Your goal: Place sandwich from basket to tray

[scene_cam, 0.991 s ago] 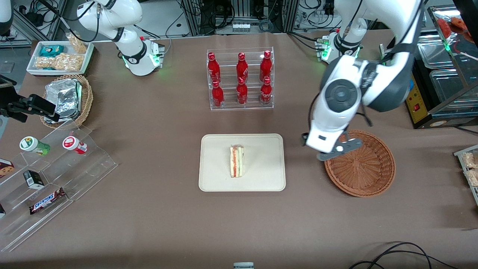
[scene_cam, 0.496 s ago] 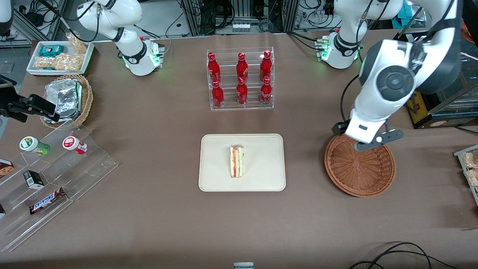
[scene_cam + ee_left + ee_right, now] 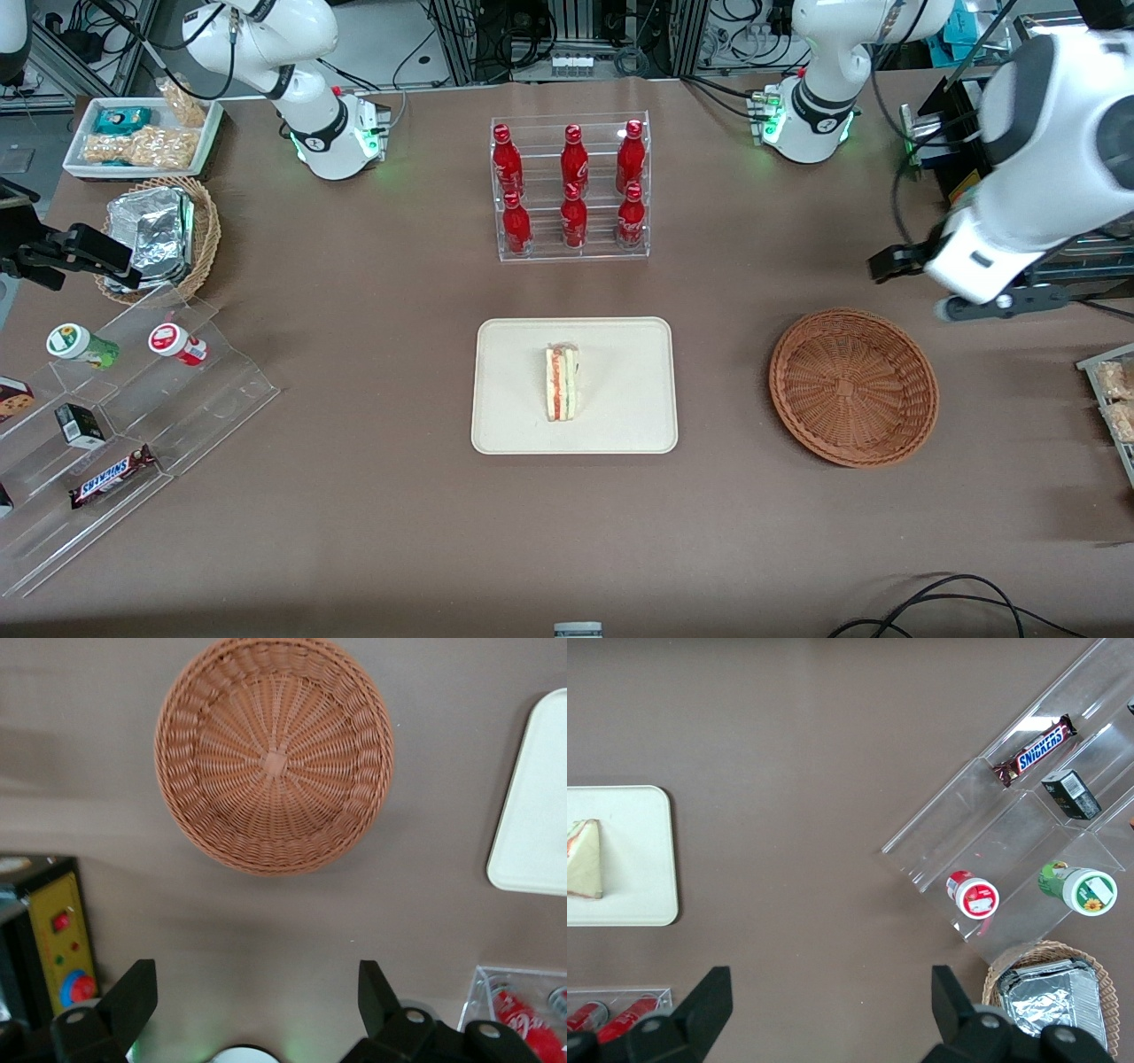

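The left arm is bent high over the working arm's end of the surface, with its big white wrist joint above the surface edge. The end effector (image 3: pixel 966 283) hangs under this wrist and is raised in the air, farther from the front camera than the basket (image 3: pixel 853 386) and a little more to the working arm's end. In the left wrist view the two dark fingers (image 3: pixel 133 997) stand wide apart with nothing between them, and the end effector (image 3: pixel 252 1005) points down at bare surface just beside the basket (image 3: pixel 275 753).
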Motion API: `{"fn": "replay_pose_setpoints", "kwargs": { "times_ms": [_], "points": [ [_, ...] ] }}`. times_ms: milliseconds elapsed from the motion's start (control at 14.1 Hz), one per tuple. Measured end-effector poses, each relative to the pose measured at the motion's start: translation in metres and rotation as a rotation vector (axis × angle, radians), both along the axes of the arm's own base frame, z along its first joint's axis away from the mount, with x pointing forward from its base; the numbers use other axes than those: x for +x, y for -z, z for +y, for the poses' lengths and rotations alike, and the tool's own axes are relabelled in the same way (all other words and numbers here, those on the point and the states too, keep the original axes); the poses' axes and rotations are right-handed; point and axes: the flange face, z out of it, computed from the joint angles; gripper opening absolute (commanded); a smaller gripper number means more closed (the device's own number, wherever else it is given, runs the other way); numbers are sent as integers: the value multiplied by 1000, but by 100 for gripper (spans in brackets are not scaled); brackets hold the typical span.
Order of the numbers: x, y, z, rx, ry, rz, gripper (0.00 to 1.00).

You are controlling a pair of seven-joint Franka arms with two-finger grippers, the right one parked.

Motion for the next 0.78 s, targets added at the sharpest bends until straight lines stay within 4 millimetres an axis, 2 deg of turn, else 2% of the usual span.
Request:
{"fn": "replay_pose_setpoints", "kwargs": {
  "times_ms": [212, 354, 566, 779],
  "points": [
    [1, -24, 4, -18, 94, -43, 100],
    [5, -44, 5, -22, 104, -86, 100],
    [9, -70, 18, -24, 93, -140, 100],
    [8, -81, 20, -28, 93, -144, 100]
  ]
}}
